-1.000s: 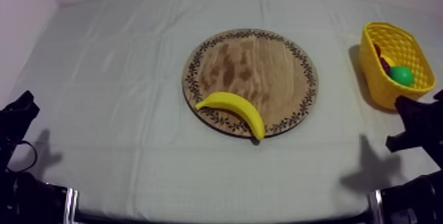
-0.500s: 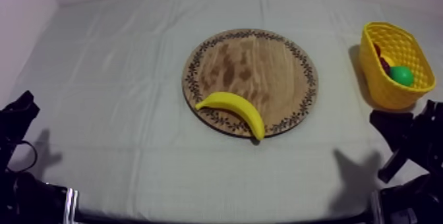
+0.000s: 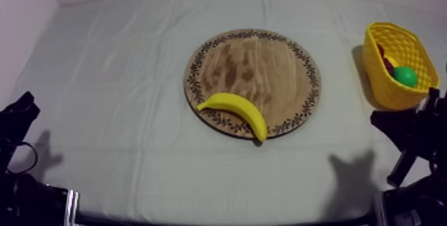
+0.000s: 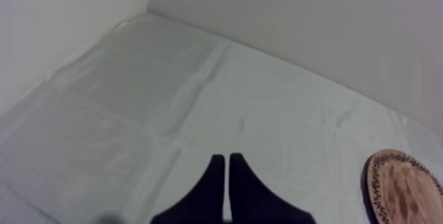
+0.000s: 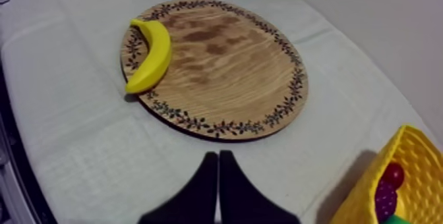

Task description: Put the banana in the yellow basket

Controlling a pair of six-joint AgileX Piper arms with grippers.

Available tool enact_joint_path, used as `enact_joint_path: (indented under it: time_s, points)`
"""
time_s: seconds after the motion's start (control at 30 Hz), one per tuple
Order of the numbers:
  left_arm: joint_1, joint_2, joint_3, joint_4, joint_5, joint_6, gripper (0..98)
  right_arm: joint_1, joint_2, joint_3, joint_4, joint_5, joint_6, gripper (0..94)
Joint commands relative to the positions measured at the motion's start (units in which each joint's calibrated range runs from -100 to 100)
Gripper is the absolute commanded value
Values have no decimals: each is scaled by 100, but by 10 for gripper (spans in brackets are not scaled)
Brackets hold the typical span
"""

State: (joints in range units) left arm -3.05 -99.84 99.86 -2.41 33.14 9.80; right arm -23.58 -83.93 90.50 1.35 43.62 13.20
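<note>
We saw our left gripper (image 4: 227, 159) as two matte black fingers (image 4: 212, 187), each broad at the base and narrowing to a blunt tip, with a thin pale seam between them. Our right gripper (image 5: 218, 155) looked the same: two plain, smooth black fingers, lying together as one narrow wedge, with no marking that we could make out. From above, our left arm (image 3: 16, 119) was a black, angular shape with blocky edges. Our right arm (image 3: 412, 132) was likewise black and built of boxy segments. Near the foot of each arm we noted a light silvery band (image 3: 70, 202) against the dark housing.
</note>
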Motion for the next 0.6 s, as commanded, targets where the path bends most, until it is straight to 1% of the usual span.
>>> enact_joint_path:
  time_s: [0.0, 0.1, 0.2, 0.47, 0.57]
  points:
    - [-2, 2, 3, -1, 0, -1, 1, -35, 761, -820, 7, 284, 33, 5]
    - [-2, 2, 3, -1, 0, -1, 1, -84, 1423, -1678, -13, 757, 120, 5]
    - [-2, 2, 3, -1, 0, -1, 1, -128, 2032, -2577, -48, 1355, 232, 5]
    - [-2, 2, 3, -1, 0, -1, 1, -359, 3667, -4923, -48, 3335, 318, 6]
    - [-2, 2, 3, -1, 0, -1, 1, -490, 4257, -5641, 3, 3991, 318, 6]
